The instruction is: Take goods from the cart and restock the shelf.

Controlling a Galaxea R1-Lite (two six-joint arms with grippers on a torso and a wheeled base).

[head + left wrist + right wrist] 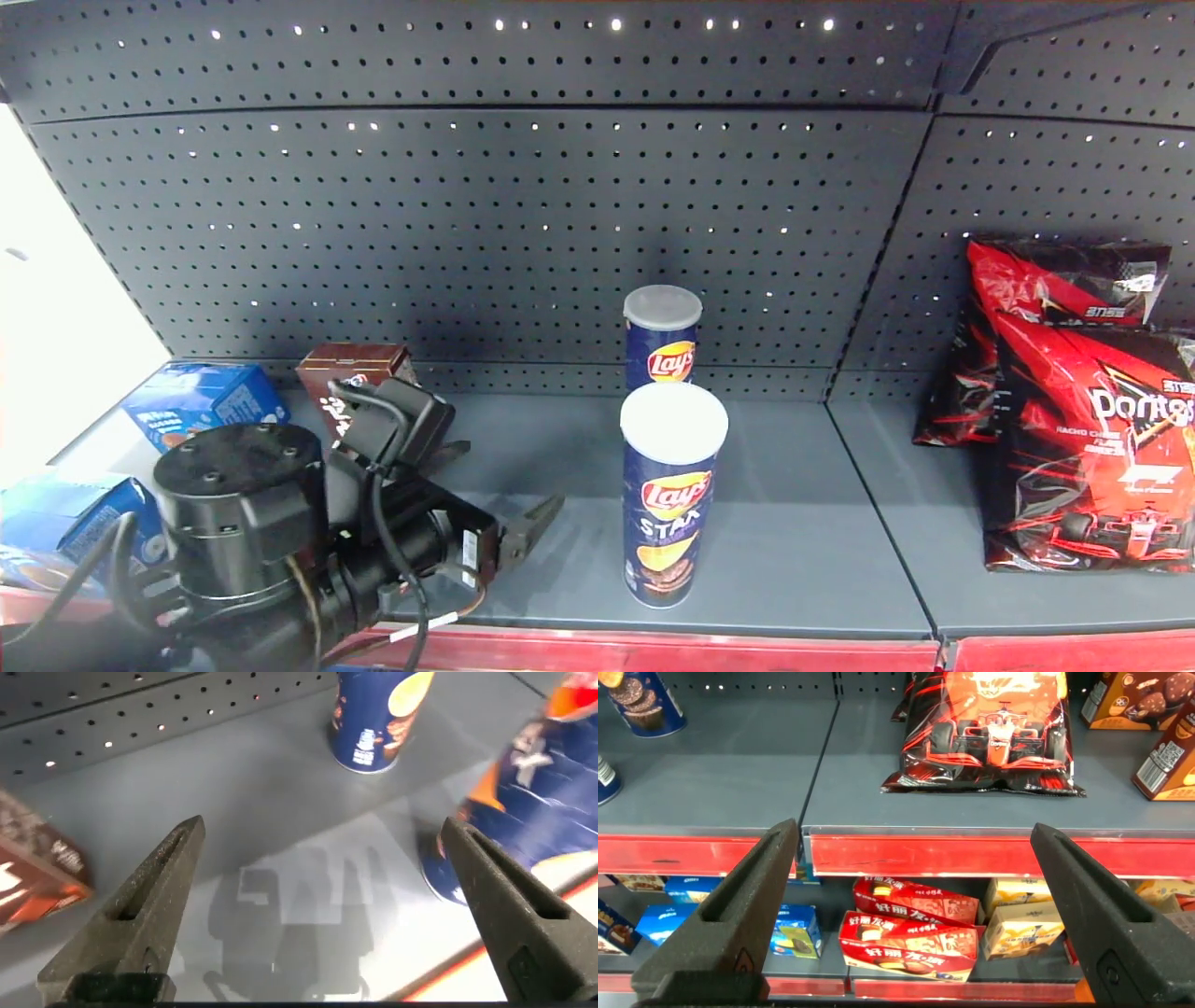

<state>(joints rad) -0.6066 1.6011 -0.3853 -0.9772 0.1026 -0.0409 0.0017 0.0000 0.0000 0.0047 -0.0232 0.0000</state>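
The black right gripper [912, 831] sits just out from the shelf's red front edge [971, 854], pincer spread wide and empty. Over the front of the grey metal shelf [803, 541], the black left gripper [495, 485] is also wide open, holding nothing. Near it, to the right, a tall blue crisp can with a white lid [672, 495] stands upright. A matching second can [661, 338] stands behind it, by the perforated back panel [467, 233].

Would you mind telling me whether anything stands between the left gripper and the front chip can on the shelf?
Nothing visible does: only bare shelf lies between the open left gripper and the front chip can. The second can stands behind it.
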